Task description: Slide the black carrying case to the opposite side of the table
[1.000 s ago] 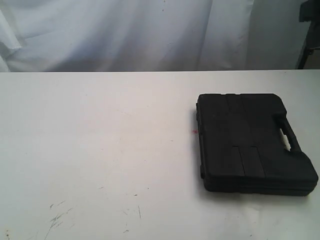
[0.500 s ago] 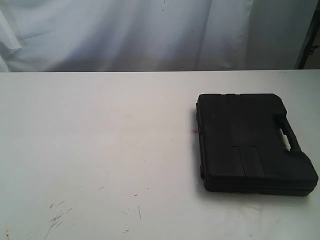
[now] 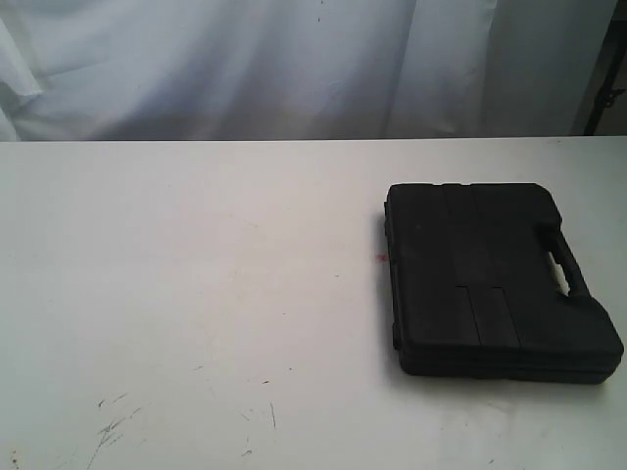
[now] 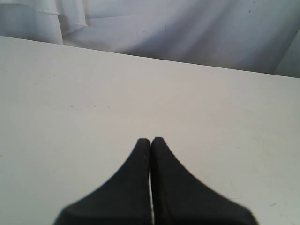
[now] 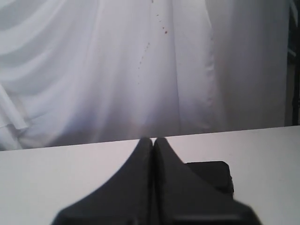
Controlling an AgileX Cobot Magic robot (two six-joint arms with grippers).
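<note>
I see the white counter (image 3: 176, 255) filling most of the exterior frame, with the black carrying case (image 3: 490, 279) lying flat at center right. My left gripper (image 4: 150, 140) and right gripper (image 5: 153, 139) are both pinched closed, holding nothing.

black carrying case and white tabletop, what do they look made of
The black rectangular carrying case looks like moulded matte plastic: ribbed panels, cut-out handle, no shine. The wide white flat tabletop seems smooth laminate or painted board, going by its scuffs.
</note>
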